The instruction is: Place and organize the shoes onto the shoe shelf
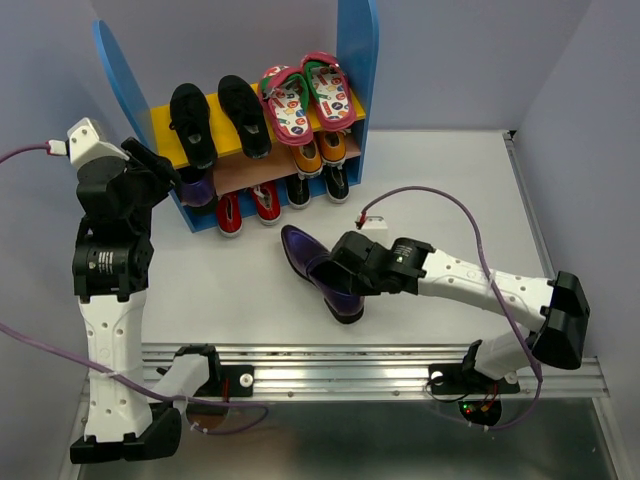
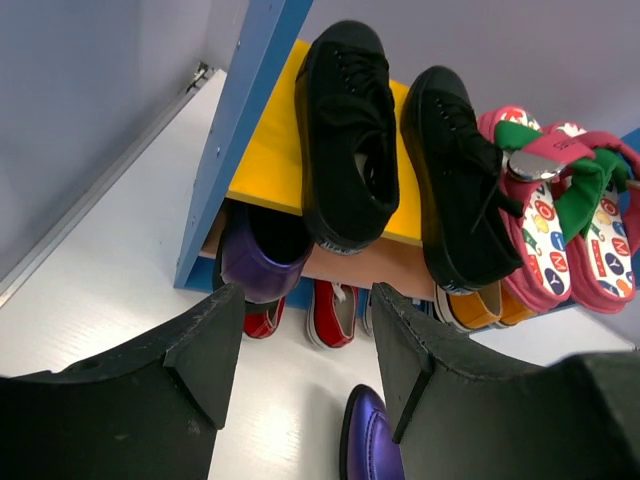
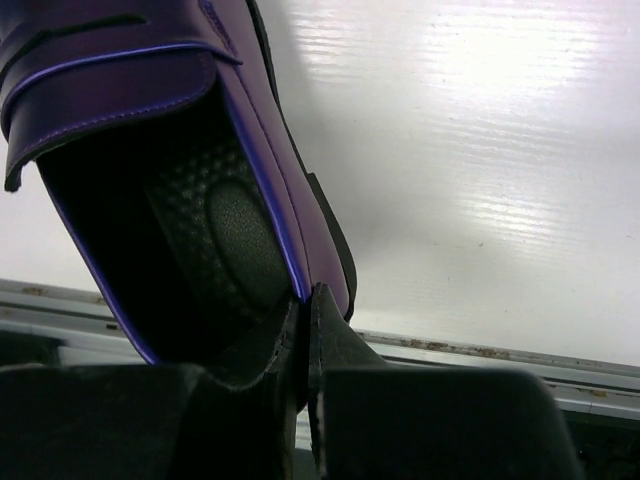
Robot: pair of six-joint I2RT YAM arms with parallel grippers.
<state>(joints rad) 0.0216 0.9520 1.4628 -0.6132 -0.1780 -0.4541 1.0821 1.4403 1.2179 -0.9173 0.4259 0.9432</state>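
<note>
**A:** Right tool (image 1: 348, 272) — what's it doing?

**B:** It's clamped on the loose loafer (image 1: 310, 262). It pinches the side wall at the heel end, one finger inside the shoe and one outside. The loafer sits in front of the shoe shelf (image 1: 357, 60), a short gap from it, toe pointing toward the shelf. I can't tell whether the sole is off the worktop (image 1: 450, 190).

**A:** Where do you take it?

**B:** My guess is the shelf's middle board, left end, beside the shelved loafer (image 1: 197, 188). The red pair (image 1: 248, 208) stands on the level below that one, so the slot looks open.

**A:** Tips?

**B:** It's a thin-wall pinch, so the shoe may swing. Lift slowly, keep it level and send it in toe-first. Square it to the shelf front before you push, or you'll nudge the shelved loafer.

**A:** Left tool (image 2: 305, 335)?

**B:** Fingers apart, nothing between them. It hangs right in front of the shelf's left end, facing the shelved loafer — that's in your path, so you'd want to back it off first.

**A:** Top board?

**B:** It looks full, with the black pair (image 1: 215, 120) at the left of the shelf and the flip-flops (image 1: 305, 98) at the right.
</note>
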